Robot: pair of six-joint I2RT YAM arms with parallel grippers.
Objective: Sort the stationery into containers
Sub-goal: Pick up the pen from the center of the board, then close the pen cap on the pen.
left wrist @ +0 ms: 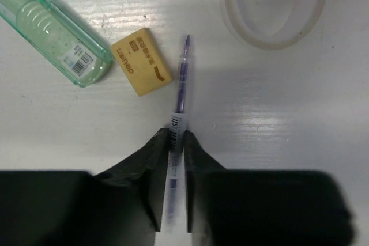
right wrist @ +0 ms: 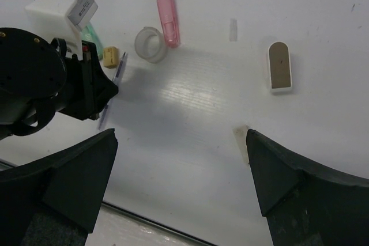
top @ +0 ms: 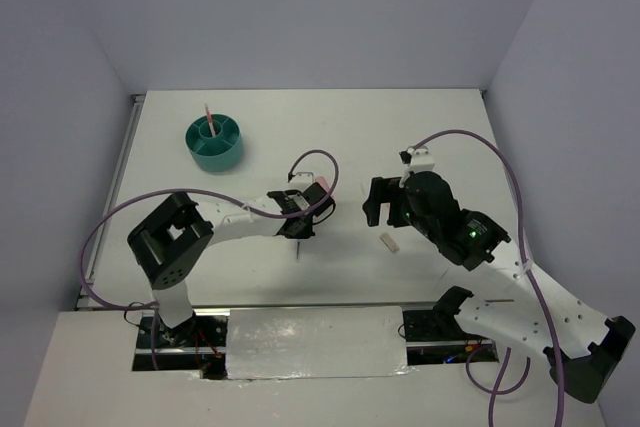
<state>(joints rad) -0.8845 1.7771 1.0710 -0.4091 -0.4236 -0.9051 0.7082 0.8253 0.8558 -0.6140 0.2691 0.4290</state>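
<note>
Low over table (top: 450, 127), left claw (left wrist: 176, 136) pinching pen (left wrist: 181, 79)

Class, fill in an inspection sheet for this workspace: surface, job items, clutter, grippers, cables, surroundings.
Surface: white table.
Job's things: teal organizer holding a pink pen; mint-green case, beige eraser, tape ring, pink block, brown-topped block and small beige piece loose on the table.
Clutter: nothing seen.
Grippers: left gripper shut on purple pen; right gripper open, empty.
Cables: purple cables loop off both arms.
Surroundings: grey walls.
</note>
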